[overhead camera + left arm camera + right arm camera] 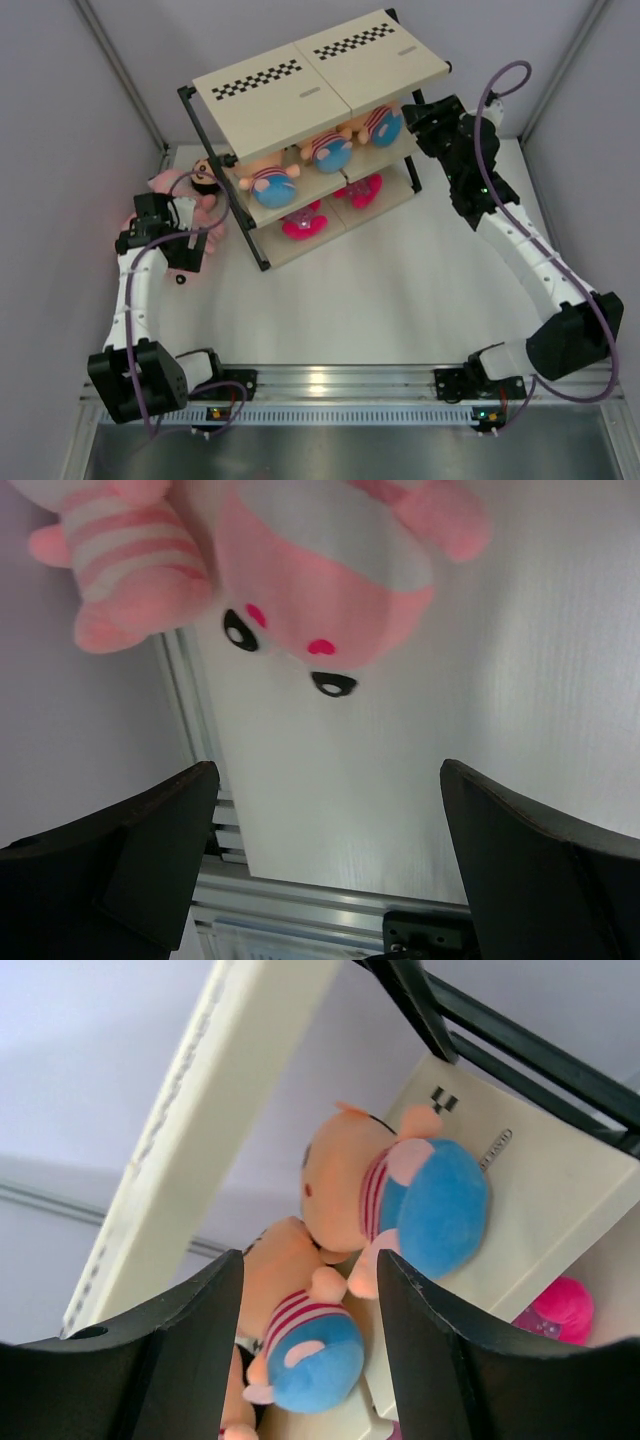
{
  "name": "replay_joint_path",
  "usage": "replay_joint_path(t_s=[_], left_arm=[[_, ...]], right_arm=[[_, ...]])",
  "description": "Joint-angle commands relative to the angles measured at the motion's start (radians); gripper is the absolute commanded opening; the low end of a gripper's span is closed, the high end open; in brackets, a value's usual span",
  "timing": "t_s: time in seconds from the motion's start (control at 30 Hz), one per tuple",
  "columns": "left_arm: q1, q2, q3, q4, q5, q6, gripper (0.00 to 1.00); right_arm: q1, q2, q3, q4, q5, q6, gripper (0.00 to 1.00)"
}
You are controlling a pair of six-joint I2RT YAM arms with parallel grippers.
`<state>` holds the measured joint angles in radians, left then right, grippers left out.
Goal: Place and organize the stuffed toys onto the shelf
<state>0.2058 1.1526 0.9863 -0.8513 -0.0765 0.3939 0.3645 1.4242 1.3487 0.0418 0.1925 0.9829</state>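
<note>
The shelf (300,95) stands at the back of the table. Three boy dolls (330,150) lie on its middle board, and two bright pink toys (303,222) lie on the board below. A pale pink striped toy (168,184) and a dark-haired boy doll (205,182) lie on the table left of the shelf. My left gripper (192,245) is open and empty beside them. In its wrist view (328,770) the pink toy's face (320,590) is ahead, apart from the fingers. My right gripper (430,115) is open and empty at the shelf's right end, facing two boy dolls (420,1195).
Grey walls close in the table on the left, back and right. An aluminium rail (330,382) runs along the near edge between the arm bases. The shelf's black posts (225,195) stand close to the toys on the table.
</note>
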Motion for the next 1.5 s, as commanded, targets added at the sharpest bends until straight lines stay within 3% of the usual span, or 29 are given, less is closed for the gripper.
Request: replay_joint_path(t_s=[0.0, 0.13, 0.2, 0.33, 0.43, 0.67, 0.7, 0.73, 0.8, 0.83, 0.87, 1.03, 1.17, 1.27, 1.33, 1.37, 1.47], left_arm=[[0.079, 0.062, 0.113, 0.017, -0.020, 0.013, 0.98], [0.144, 0.147, 0.169, 0.015, 0.160, 0.060, 0.98], [0.142, 0.163, 0.161, 0.015, 0.332, 0.092, 0.98], [0.138, 0.238, 0.173, 0.015, 0.429, 0.071, 0.99], [0.135, 0.282, 0.173, 0.017, 0.431, 0.048, 0.99], [0.109, 0.464, 0.173, 0.175, 0.201, -0.012, 0.97], [0.109, 0.470, 0.175, 0.181, 0.201, -0.012, 0.90], [0.109, 0.473, 0.176, 0.181, 0.211, -0.009, 0.63], [0.109, 0.457, 0.166, 0.181, 0.233, -0.001, 0.39], [0.109, 0.432, 0.155, 0.179, 0.245, 0.016, 0.08], [0.109, 0.420, 0.147, 0.181, 0.245, 0.020, 0.00], [0.110, 0.276, 0.118, 0.108, 0.311, 0.092, 0.00], [0.110, 0.118, 0.133, -0.075, 0.470, 0.221, 0.00], [0.110, 0.003, 0.147, -0.228, 0.568, 0.356, 0.00], [0.110, -0.066, 0.143, -0.351, 0.656, 0.532, 0.00], [0.109, -0.086, 0.140, -0.401, 0.656, 0.533, 0.00], [0.106, -0.146, 0.132, -0.530, 0.737, 0.730, 0.00]], right_arm=[[0.019, -0.123, -0.019, 0.061, -0.005, -0.125, 0.56], [0.019, -0.202, -0.065, 0.043, -0.005, -0.248, 0.57], [0.019, -0.235, -0.069, 0.007, 0.021, -0.288, 0.58], [0.019, -0.280, -0.100, -0.008, 0.048, -0.323, 0.58], [0.017, -0.297, -0.100, -0.025, 0.050, -0.345, 0.58], [0.019, -0.311, -0.118, -0.039, 0.050, -0.359, 0.57], [0.019, -0.312, -0.117, -0.039, 0.042, -0.368, 0.57], [0.017, -0.315, -0.117, -0.072, 0.038, -0.372, 0.57], [0.019, -0.326, -0.115, -0.079, 0.019, -0.409, 0.56], [0.019, -0.332, -0.115, -0.083, 0.013, -0.424, 0.57], [0.017, -0.343, -0.117, -0.086, 0.006, -0.441, 0.57], [0.019, -0.375, -0.115, -0.086, -0.134, -0.585, 0.56], [0.022, -0.387, -0.105, -0.095, -0.449, -0.757, 0.56], [0.040, -0.386, -0.100, -0.115, -0.700, -0.869, 0.56], [0.071, -0.375, -0.103, -0.140, -0.850, -0.944, 0.57], [0.086, -0.370, -0.106, -0.140, -0.887, -0.964, 0.57], [0.160, -0.351, -0.120, -0.151, -0.956, -1.042, 0.58]])
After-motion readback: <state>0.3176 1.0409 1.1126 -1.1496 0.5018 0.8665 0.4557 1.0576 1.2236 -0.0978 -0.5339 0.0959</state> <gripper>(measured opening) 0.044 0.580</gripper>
